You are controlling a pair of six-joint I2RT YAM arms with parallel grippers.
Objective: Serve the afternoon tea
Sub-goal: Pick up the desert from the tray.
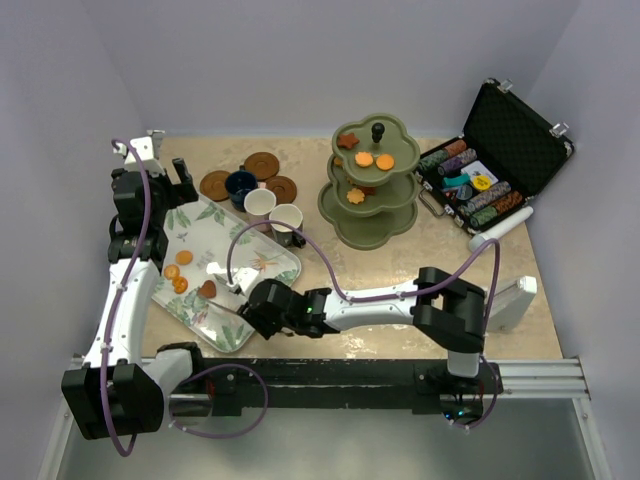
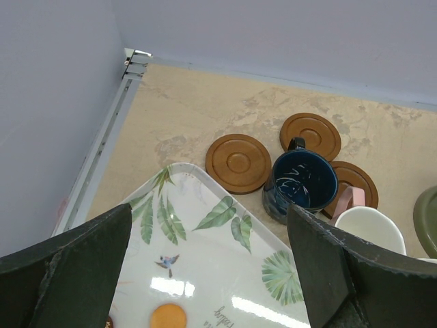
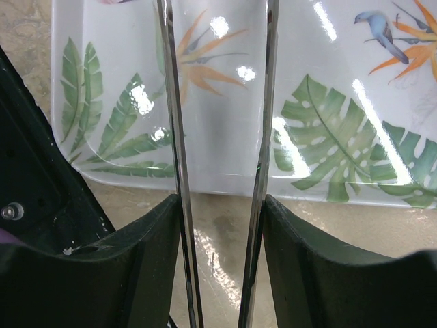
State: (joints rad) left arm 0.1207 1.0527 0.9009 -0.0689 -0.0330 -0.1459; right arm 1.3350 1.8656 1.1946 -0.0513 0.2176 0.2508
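The olive-green three-tier stand (image 1: 372, 215) at the back holds a star biscuit (image 1: 347, 141) and round orange biscuits (image 1: 363, 158). More biscuits (image 1: 180, 272) lie on the leaf-patterned tray (image 1: 262, 262). My right gripper (image 1: 258, 310) (image 3: 222, 205) is closing on metal tongs (image 1: 228, 282) (image 3: 179, 123), whose tips reach over the tray beside a brown biscuit (image 1: 207, 289). My left gripper (image 1: 170, 190) (image 2: 208, 219) hangs open above the tray's far corner. The navy cup (image 2: 300, 184), pinkish-white cup (image 1: 260, 204) and cream cup (image 1: 286, 218) stand by three brown saucers (image 2: 238, 162).
An open black case of poker chips (image 1: 490, 170) lies at the back right, with a white roll (image 1: 497, 230) in front of it. A white block (image 1: 515, 300) sits at the right edge. Walls close in the table on the left and back.
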